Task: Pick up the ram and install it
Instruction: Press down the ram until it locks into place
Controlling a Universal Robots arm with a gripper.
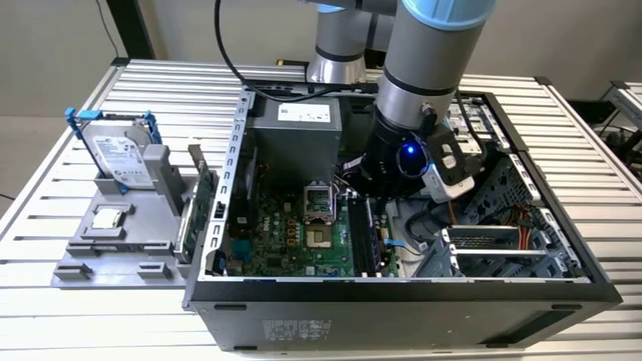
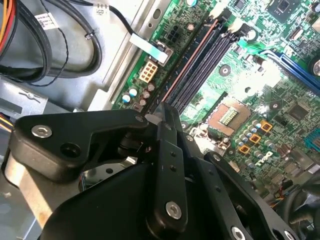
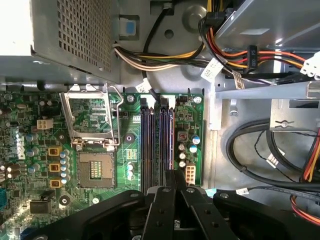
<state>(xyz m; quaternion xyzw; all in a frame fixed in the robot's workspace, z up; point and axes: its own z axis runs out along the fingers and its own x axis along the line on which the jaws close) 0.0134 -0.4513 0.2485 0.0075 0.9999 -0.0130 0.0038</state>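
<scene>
Green motherboard [image 3: 130, 145] lies right under my gripper [image 3: 175, 176], which is down inside the computer case [image 1: 401, 293] at the middle of the memory slots [image 3: 150, 145]. My jaws are drawn tight together, and I judge they are clamped on the ram [image 2: 192, 60], the thin reddish-edged strip that runs away from the tips along the outermost slot, beside the row of capacitors [image 3: 182, 155].

The main risk is a skewed seat. If the stick is a little off the slot line or tilted end to end, pressing would jam one corner and strain the board. The end latch [image 2: 221, 19] may not be fully open, and I cannot tell. A loose cable [image 3: 250, 145] lies just beside the board edge and could snag my wrist.

Both wrist views show the slot line against my tips, which the exterior view hides behind my arm. That exterior view alone shows the grey holder outside the case, with the hard drive [image 1: 119, 154] and the expansion card [image 1: 204, 199] standing in it.
</scene>
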